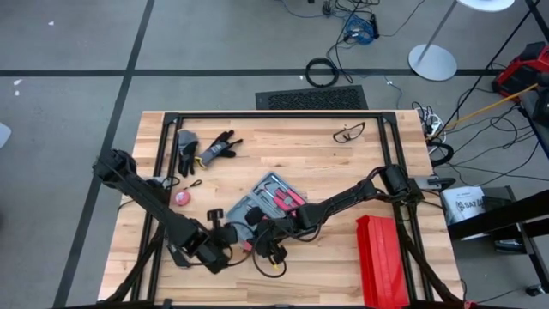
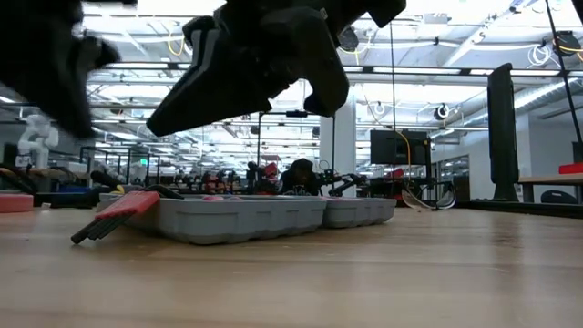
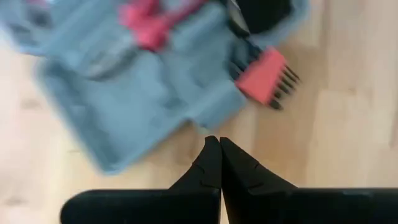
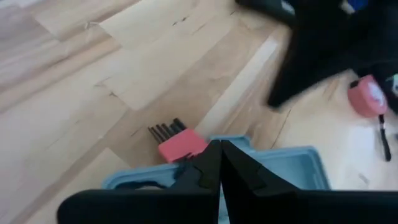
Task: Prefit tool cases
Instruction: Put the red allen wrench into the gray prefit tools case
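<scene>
The blue-grey tool case (image 1: 268,199) lies open on the table's middle, with grey slots and red-handled tools inside; the low view shows its trays (image 2: 237,219) flat on the wood. A red hex-key holder (image 3: 264,78) sticks out over the case's near-left corner (image 4: 180,146). My left gripper (image 3: 219,146) is shut and hovers over bare wood just short of the case (image 1: 225,239). My right gripper (image 4: 219,149) is shut and hangs over the case's near edge (image 1: 262,230). In the low view both dark gripper bodies are above the case.
A long red ribbed box (image 1: 382,257) lies near the table's right near corner. Black gloves (image 1: 206,150) and a pink tape measure (image 1: 182,197) lie to the left, and glasses (image 1: 347,131) lie by the far edge. Bare wood lies between the case and the far edge.
</scene>
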You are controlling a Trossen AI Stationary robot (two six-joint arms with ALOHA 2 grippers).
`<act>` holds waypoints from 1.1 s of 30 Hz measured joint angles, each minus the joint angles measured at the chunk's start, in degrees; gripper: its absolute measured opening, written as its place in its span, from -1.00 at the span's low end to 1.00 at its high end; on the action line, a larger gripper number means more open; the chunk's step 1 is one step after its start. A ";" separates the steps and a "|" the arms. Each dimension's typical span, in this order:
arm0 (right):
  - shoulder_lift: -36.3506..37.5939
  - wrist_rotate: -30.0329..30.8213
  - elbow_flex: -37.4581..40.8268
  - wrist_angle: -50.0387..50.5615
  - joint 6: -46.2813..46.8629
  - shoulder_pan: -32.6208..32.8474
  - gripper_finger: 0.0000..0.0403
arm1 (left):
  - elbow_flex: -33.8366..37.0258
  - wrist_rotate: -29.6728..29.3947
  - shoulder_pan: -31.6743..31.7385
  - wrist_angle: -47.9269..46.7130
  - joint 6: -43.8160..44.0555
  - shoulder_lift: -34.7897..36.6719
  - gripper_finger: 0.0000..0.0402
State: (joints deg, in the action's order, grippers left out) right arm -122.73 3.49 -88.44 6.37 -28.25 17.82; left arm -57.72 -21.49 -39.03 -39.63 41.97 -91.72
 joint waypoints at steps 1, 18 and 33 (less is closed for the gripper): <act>0.04 0.01 -0.04 -0.08 -0.35 -0.08 -0.99 | -0.79 -2.33 -0.41 -1.85 1.30 0.80 -1.00; -2.57 7.23 -0.09 0.62 -14.30 5.04 -0.26 | -9.11 -34.36 -5.09 -5.46 0.66 10.41 -1.00; -8.16 23.89 -0.12 -8.67 -24.08 9.50 -0.18 | -9.11 -34.80 -5.00 -0.27 -0.85 10.20 -1.00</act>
State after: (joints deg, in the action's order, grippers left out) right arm -130.89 27.38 -88.56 -2.30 -52.33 27.32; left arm -66.83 -56.29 -44.03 -39.91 41.12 -81.52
